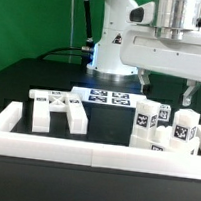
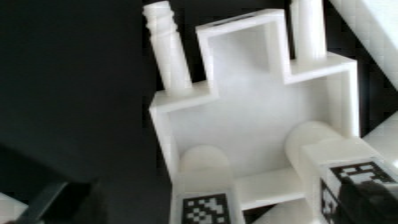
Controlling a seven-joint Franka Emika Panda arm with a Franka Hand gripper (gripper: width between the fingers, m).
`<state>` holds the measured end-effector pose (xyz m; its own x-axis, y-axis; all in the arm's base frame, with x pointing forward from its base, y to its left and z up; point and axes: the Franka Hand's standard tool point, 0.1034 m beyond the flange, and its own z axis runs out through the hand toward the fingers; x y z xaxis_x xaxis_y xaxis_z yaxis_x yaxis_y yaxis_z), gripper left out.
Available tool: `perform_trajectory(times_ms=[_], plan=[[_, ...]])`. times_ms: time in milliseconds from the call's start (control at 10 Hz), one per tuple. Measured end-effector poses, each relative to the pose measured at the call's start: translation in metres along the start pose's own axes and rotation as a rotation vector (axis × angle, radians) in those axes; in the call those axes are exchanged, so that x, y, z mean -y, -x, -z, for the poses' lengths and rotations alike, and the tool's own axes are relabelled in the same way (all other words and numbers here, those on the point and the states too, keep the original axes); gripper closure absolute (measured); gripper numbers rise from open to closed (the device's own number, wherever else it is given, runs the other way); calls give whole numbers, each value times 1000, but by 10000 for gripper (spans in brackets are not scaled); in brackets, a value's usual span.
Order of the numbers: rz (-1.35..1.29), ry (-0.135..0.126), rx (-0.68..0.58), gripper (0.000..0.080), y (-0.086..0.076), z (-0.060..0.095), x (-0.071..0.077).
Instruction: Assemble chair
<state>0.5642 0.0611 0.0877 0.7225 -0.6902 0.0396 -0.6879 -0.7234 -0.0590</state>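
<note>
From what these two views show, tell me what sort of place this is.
Probably a robotics lab bench: a white robot arm at a black table, a marker board of tags, and tagged white chair parts fenced by a white rail.

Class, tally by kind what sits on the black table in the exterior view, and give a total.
X-braced frame: 1
marker board: 1
long white rail: 1
bunch of tagged chair parts: 1 (pieces too crowded to count singly)
Total: 4
</note>
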Motion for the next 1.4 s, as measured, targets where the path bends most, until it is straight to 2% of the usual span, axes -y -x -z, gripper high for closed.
perform_trajectory(times_ms=[100, 300, 500, 800, 1300, 1400], plan=[[-1, -1, -14, 150, 8, -5, 1], [23, 29, -7, 150, 21, -22, -3], [31, 43, -9, 150, 25, -33, -6], [36, 82, 2, 150, 28, -53, -19], [38, 86, 3, 150, 27, -55, -21], [68, 98, -10, 150, 35, -64, -18]])
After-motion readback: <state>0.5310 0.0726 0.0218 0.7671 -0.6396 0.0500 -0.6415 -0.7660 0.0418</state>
